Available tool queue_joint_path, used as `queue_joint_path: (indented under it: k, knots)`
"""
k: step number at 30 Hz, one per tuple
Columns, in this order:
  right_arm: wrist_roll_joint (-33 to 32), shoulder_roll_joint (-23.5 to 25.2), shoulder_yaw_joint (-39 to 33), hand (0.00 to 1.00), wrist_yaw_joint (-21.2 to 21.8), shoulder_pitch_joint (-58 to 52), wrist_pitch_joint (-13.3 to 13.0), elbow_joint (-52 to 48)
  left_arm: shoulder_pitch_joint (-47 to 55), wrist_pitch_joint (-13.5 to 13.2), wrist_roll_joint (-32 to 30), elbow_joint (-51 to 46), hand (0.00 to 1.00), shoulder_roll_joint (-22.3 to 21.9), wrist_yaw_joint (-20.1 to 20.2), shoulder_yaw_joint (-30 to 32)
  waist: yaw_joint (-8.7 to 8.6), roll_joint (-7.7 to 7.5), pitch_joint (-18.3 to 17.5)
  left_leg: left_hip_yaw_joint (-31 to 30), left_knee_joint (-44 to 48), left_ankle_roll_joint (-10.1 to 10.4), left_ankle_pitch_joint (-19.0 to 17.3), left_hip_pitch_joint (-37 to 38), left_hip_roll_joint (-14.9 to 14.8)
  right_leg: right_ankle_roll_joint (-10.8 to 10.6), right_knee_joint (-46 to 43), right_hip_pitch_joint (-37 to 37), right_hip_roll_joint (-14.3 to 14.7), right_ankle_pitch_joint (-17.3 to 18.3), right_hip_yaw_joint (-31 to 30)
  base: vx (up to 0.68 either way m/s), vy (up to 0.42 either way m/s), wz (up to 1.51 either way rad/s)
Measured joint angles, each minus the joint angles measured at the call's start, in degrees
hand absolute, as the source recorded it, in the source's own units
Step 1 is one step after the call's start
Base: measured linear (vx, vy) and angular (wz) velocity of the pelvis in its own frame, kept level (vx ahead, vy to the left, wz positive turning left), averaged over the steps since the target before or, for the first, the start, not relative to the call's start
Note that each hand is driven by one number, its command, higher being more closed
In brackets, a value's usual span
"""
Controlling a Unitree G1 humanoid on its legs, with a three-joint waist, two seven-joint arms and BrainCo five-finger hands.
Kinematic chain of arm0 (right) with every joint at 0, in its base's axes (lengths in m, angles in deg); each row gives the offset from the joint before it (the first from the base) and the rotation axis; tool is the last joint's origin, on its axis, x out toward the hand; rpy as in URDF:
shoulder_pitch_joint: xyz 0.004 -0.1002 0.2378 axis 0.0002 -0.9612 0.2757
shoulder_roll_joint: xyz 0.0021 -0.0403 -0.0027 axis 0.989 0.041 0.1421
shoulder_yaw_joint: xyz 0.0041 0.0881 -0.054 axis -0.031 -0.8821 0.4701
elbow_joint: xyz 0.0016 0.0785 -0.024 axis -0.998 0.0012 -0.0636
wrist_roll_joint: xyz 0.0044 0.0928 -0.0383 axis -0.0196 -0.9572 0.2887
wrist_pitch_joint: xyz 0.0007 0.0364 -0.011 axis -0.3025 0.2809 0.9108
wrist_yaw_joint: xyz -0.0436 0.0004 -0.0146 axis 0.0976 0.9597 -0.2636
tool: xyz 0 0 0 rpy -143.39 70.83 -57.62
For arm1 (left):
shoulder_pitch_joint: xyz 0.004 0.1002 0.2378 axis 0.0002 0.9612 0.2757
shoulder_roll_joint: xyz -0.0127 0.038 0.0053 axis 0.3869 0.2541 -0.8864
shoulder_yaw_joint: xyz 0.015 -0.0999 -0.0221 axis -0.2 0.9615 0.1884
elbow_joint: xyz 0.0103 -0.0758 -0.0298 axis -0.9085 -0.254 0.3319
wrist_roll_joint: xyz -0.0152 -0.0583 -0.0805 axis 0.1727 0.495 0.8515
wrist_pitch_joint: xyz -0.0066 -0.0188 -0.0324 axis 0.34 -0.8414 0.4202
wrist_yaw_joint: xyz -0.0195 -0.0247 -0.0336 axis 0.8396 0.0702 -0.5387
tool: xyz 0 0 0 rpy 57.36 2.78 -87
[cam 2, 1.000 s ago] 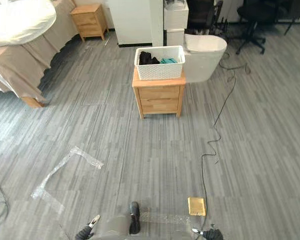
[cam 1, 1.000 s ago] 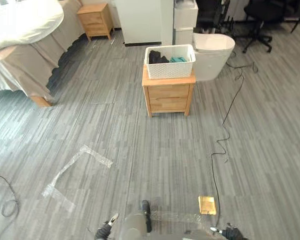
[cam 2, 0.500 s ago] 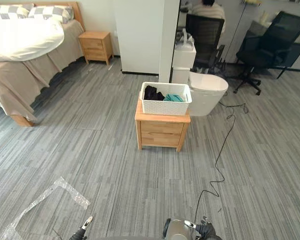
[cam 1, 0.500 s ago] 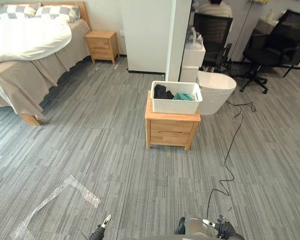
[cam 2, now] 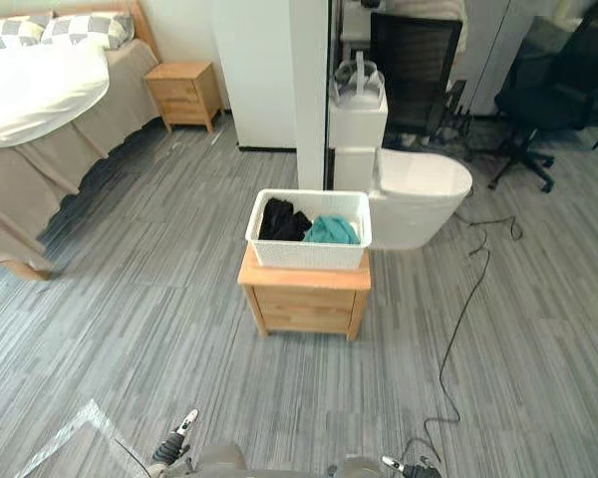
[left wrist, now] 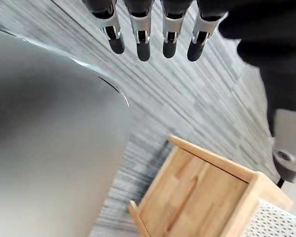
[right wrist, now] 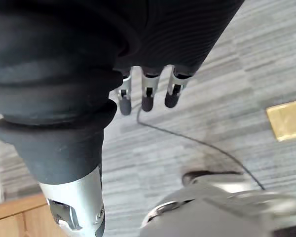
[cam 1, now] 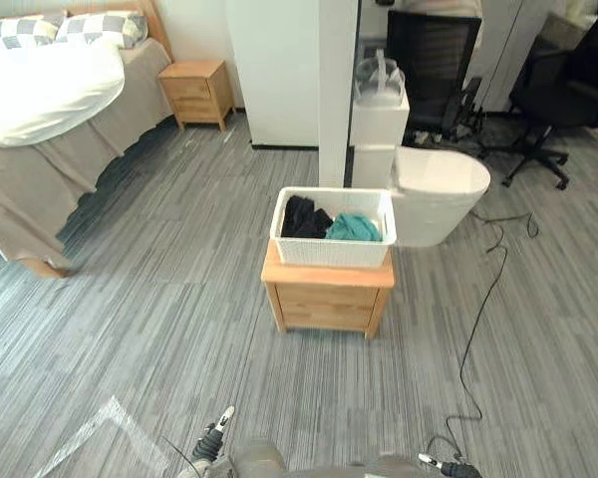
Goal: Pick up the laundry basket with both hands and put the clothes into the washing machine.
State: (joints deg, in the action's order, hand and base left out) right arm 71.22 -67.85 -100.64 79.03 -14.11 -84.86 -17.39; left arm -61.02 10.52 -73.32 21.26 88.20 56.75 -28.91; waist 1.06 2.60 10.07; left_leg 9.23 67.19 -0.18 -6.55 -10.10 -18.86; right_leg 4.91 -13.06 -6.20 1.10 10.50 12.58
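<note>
Grey plank floor separates the robot from its goal. Nearest, at the lower edge of the head views, the left hand and right hand hang low, well apart from every object. The wrist views show the left fingers and right fingers straight and relaxed, holding nothing. Further off, the white laundry basket sits on a wooden bedside cabinet, with the clothes, one black and one teal, inside it. Just behind and to the right stands a white toilet. A bed lies far off to the left.

Judging by this, the task has barely begun: the basket is not yet grasped, lifted or emptied. The basket's handles cannot be made out, the washing machine cannot be seen, and the head views cut both hands off at the frame edge.
</note>
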Motion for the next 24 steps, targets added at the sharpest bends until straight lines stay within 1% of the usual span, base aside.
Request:
queue_joint_path:
  k: [1,2,3,4,5,6,7,8,9,10,11,12,13,14,15,16,17,18,19,20,21,22,23,24]
  knots:
    - [-0.4,0.0,-0.1,0.0,-0.3,0.8,0.1,-1.7,0.1,0.0,0.4,-0.8,0.0,-0.1,0.0,-0.1,0.14,0.01,0.2,2.7,-6.0,1.5,-2.1,-1.6,0.2,-0.3,1.7,-2.6,-0.3,-0.2,-0.6,0.46,-0.052,-0.2]
    - [-0.5,0.2,-0.1,0.0,-0.4,1.0,0.1,-3.3,0.1,0.1,0.5,-1.4,0.0,-0.2,-0.1,-0.7,0.13,-0.07,0.3,3.5,-9.9,2.1,-3.0,-2.1,0.7,-0.5,2.5,-3.5,-0.5,-0.3,-0.8,0.45,0.02,-0.21]
    - [-1.3,1.0,-0.2,0.0,-0.7,1.3,0.0,-7.2,0.2,0.1,1.2,-3.2,0.0,-0.5,-0.3,-1.7,0.23,-0.4,0.5,4.4,-19.6,2.5,-3.3,-2.5,2.9,-0.5,3.3,-4.7,-1.5,-0.3,-1.0,0.36,0.059,-0.17]
    - [-2.4,1.4,-0.5,0.0,-1.5,1.5,-0.2,-11.7,0.8,0.1,2.3,-5.7,0.0,-0.8,-0.5,-3.9,0.36,-0.82,0.6,4.8,-31.0,2.7,-3.1,-2.6,6.0,-0.8,4.4,-5.7,-3.0,-0.1,-1.0,0.32,0.115,-0.15]
    - [-2.7,1.6,-0.7,0.0,-1.7,1.7,-0.4,-13.7,1.2,0.1,2.9,-7.1,0.0,-1.1,-0.7,-5.0,0.43,-1.12,0.5,4.6,-37.0,3.0,-2.8,-2.6,7.8,-1.8,5.1,-6.2,-3.9,0.3,-1.1,0.3,0.156,-0.09]
    - [-4.1,1.6,-1.5,0.0,-2.3,2.1,-1.2,-16.6,1.6,-0.3,3.8,-9.8,0.0,-1.3,-1.1,-5.7,0.61,-0.91,0.4,2.4,-48.9,5.0,-0.8,-2.6,10.8,-3.9,6.8,-6.8,-4.9,1.2,-1.2,0.36,0.241,-0.06]
    - [-5.1,1.0,-2.2,0.0,-3.4,2.5,-2.1,-18.0,1.7,-0.6,4.6,-11.4,0.0,-1.7,-1.5,-6.2,1.18,0.34,-0.3,-0.5,-57.1,6.3,2.5,-2.9,11.8,-5.3,7.8,-7.1,-4.6,1.9,-1.5,0.3,0.242,-0.12]
    - [-6.1,1.1,-2.5,0.0,-4.1,2.9,-2.4,-18.1,1.7,-0.9,5.3,-11.8,0.0,-1.7,-1.7,-6.3,1.39,0.43,-0.4,-1.0,-57.0,5.5,5.7,-2.8,12.2,-5.9,7.8,-7.4,-4.9,2.5,-1.9,0.27,0.227,-0.13]
    - [-7.4,1.7,-2.6,0.0,-4.8,3.5,-2.4,-18.5,1.8,-1.1,5.9,-12.8,0.0,-1.7,-2.4,-6.7,1.5,-0.17,-0.8,-1.3,-56.6,3.5,8.0,-2.8,13.7,-6.5,7.8,-7.8,-6.1,3.7,-2.4,0.38,0.23,-0.08]
    - [-9.5,2.7,-2.6,0.0,-5.8,3.6,-2.6,-20.4,1.8,-1.2,6.8,-14.2,0.0,-1.3,-2.9,-6.9,1.47,-2.31,-1.0,-1.2,-54.7,2.3,7.6,-3.7,15.8,-7.6,6.7,-7.7,-8.0,4.7,-2.4,0.4,0.194,0.02]
    - [-12.0,3.5,-2.9,0.0,-6.6,3.5,-3.6,-23.0,1.7,-1.3,8.0,-15.3,0.0,-1.1,-3.8,-7.3,1.44,-2.88,-1.1,-1.3,-51.6,-0.2,5.9,-4.7,16.9,-7.8,4.3,-7.4,-9.2,4.8,-3.6,0.41,0.181,0.09]
    - [-13.2,3.7,-3.0,0.0,-6.9,3.3,-4.0,-24.1,1.8,-1.2,8.1,-15.5,0.0,-1.2,-4.0,-7.7,1.46,-3.02,-1.2,-1.0,-50.3,-1.0,5.0,-4.6,17.4,-7.8,2.5,-7.2,-9.8,4.8,-4.4,0.44,0.212,0.01]
    - [-14.6,4.0,-3.8,0.0,-7.4,3.2,-4.4,-25.8,1.9,-1.3,9.0,-16.2,0.0,-1.7,-4.3,-8.1,1.43,-3.33,-1.2,-0.1,-49.1,-2.1,2.9,-2.9,18.1,-7.9,-4.7,-5.4,-11.3,4.8,-6.3,0.43,0.232,-0.12]
    - [-15.5,4.4,-4.2,0.0,-8.0,3.0,-4.6,-27.3,2.4,-1.2,10.0,-17.3,0.0,-1.8,-4.7,-7.9,1.44,-3.31,-1.1,0.7,-49.1,-2.6,1.7,-0.5,18.5,-9.7,-14.2,-2.0,-12.4,3.8,-7.7,0.57,0.296,-0.27]
    - [-15.9,5.3,-4.2,0.0,-9.0,3.0,-5.1,-29.8,3.2,-1.3,10.7,-19.1,0.0,-1.5,-5.6,-7.5,1.35,-3.34,-0.8,1.6,-49.4,-3.4,0.3,3.1,18.7,-13.8,-28.9,3.1,-13.3,0.5,-10.2,0.38,0.183,-0.23]
    - [-16.2,5.7,-4.2,0.0,-9.2,2.8,-5.3,-30.9,3.4,-1.4,11.3,-20.0,0.0,-1.3,-6.1,-7.1,1.29,-3.4,-0.7,1.9,-49.4,-3.6,-0.1,4.6,18.8,-14.0,-34.3,4.9,-13.4,0.3,-11.2,0.38,0.16,-0.07]
    - [-16.8,6.3,-4.2,0.0,-9.6,2.2,-5.7,-33.0,3.9,-1.7,12.2,-21.9,0.0,-0.7,-6.9,-6.4,1.1,-3.33,-0.6,1.9,-50.2,-3.9,-0.3,8.1,18.9,-13.5,-42.4,8.0,-13.4,0.6,-10.9,0.27,0.088,0.05]
    - [-17.4,6.4,-4.1,0.0,-10.4,1.5,-6.0,-34.8,4.1,-2.1,12.3,-23.4,0.0,-0.7,-7.7,-5.4,1.08,-3.02,-0.5,1.8,-52.0,-3.9,-0.3,11.0,18.8,-12.1,-44.0,9.5,-13.5,1.2,-9.2,0.29,0.075,0.07]
    - [-17.5,6.4,-4.2,0.0,-11.1,0.8,-6.6,-37.4,4.4,-2.7,12.6,-25.9,0.0,-1.1,-8.7,-2.8,1.27,-2.77,-0.5,1.8,-54.9,-3.9,-0.3,13.5,18.5,-10.3,-42.0,11.0,-14.0,2.2,-6.2,0.24,0.052,0.03]
    - [-17.5,6.6,-4.2,0.0,-11.4,0.4,-6.7,-38.8,4.7,-3.0,12.7,-27.2,0.0,-1.2,-9.1,-1.4,1.28,-2.49,-0.6,1.8,-55.9,-3.9,-0.3,14.0,18.5,-9.5,-39.5,12.0,-14.5,2.7,-5.0,0.18,-0.002,0.07]
    - [-17.5,7.2,-4.3,0.0,-11.5,-0.2,-6.9,-41.6,5.2,-4.0,13.4,-29.6,0.0,-1.9,-10.4,1.2,1.24,-3.03,-1.2,1.7,-56.7,-3.0,-1.1,14.4,17.8,-8.7,-32.0,13.1,-14.7,3.1,-2.7,0.15,-0.057,0.01]
    - [-17.5,7.8,-4.7,0.0,-11.5,-1.0,-6.9,-43.9,5.6,-4.5,14.1,-31.5,0.0,-2.1,-11.7,3.6,1.5,-3.07,-1.6,1.8,-56.2,-1.9,-2.0,14.1,17.0,-8.6,-22.9,13.4,-14.5,2.9,-1.5,0.16,-0.086,-0.03]
    - [-17.5,8.3,-4.9,0.0,-11.5,-1.2,-6.9,-44.8,6.2,-4.8,14.4,-32.6,0.0,-2.1,-12.3,5.0,1.5,-3.39,-1.8,1.7,-55.6,-1.5,-2.5,13.9,16.7,-8.5,-18.1,13.1,-14.1,2.1,-1.6,0.16,-0.141,-0.08]
    - [-17.5,9.0,-5.4,0.0,-12.0,-2.0,-7.0,-46.6,7.6,-5.0,14.6,-35.0,0.0,-2.3,-13.7,7.6,1.38,-4.81,-2.4,1.6,-54.1,-0.5,-4.1,13.7,16.8,-8.5,-9.6,11.6,-14.0,-3.0,-1.9,0.24,-0.265,-0.02]
